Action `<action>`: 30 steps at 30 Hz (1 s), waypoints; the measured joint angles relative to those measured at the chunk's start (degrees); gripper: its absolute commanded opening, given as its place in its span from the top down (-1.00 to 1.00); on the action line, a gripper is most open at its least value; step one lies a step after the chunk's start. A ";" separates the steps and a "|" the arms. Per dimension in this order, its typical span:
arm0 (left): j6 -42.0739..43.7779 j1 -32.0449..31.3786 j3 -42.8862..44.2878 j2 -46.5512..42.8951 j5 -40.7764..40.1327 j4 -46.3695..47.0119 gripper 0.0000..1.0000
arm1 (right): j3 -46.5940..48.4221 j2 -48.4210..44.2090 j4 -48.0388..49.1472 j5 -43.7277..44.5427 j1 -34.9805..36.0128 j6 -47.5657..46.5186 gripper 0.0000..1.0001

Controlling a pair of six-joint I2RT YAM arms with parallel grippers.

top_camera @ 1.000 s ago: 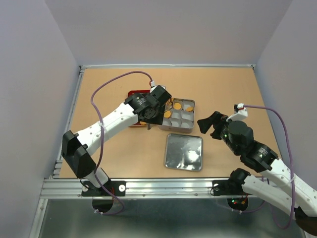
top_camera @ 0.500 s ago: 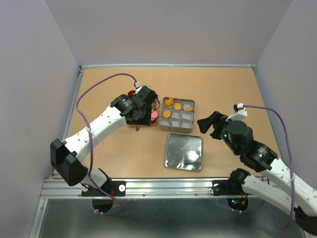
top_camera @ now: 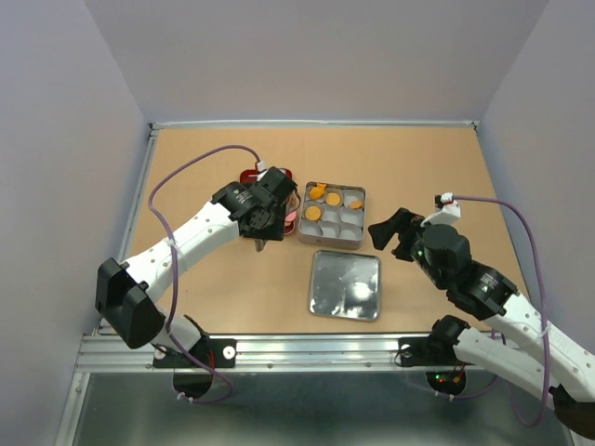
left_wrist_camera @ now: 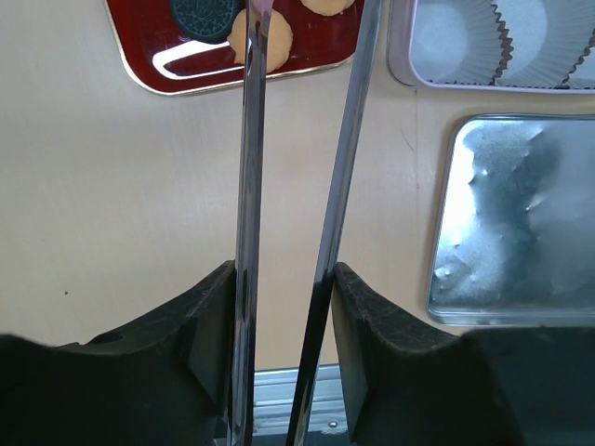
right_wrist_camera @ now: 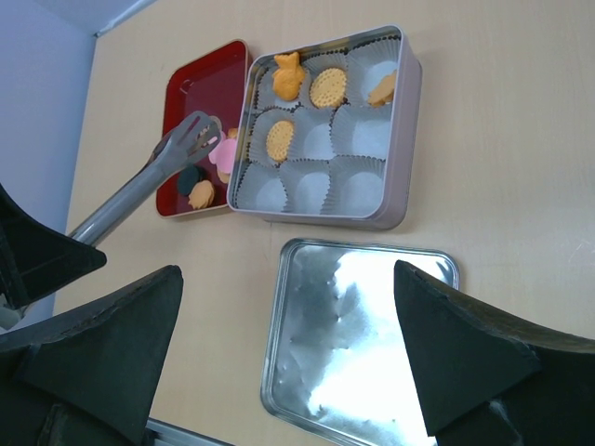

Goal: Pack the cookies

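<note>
Several orange cookies [right_wrist_camera: 326, 87] lie in paper cups in the open tin box [right_wrist_camera: 405, 139], also seen from above [top_camera: 332, 216]. A pink cookie [right_wrist_camera: 223, 153], a dark one [right_wrist_camera: 191, 177] and orange ones [left_wrist_camera: 260, 37] lie on the red tray [left_wrist_camera: 149, 56]. My left gripper [left_wrist_camera: 284, 279] is shut on metal tongs [left_wrist_camera: 249, 186]. The tong tips [right_wrist_camera: 195, 135] hang over the red tray with nothing between them. In the top view this gripper [top_camera: 261, 240] is just left of the tin. My right gripper [right_wrist_camera: 288, 316] is open and empty above the tin lid [right_wrist_camera: 363, 334].
The tin lid [top_camera: 345, 284] lies upside down in front of the tin box. The red tray [top_camera: 253, 175] is mostly hidden under my left arm. The metal rail [top_camera: 279, 348] runs along the table's near edge. Grey walls enclose the table.
My left gripper has carried the tongs left, from the tin's left side to the red tray. My right gripper has barely moved.
</note>
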 measured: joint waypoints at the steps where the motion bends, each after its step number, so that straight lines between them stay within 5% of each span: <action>1: 0.02 -0.02 -0.04 0.00 0.15 0.13 -0.04 | 0.00 0.07 0.00 -0.02 0.00 0.00 -0.99; 30: -0.09 -2.49 -1.97 3.26 0.50 1.64 -0.02 | 0.00 0.24 -0.02 0.02 0.00 0.00 -0.99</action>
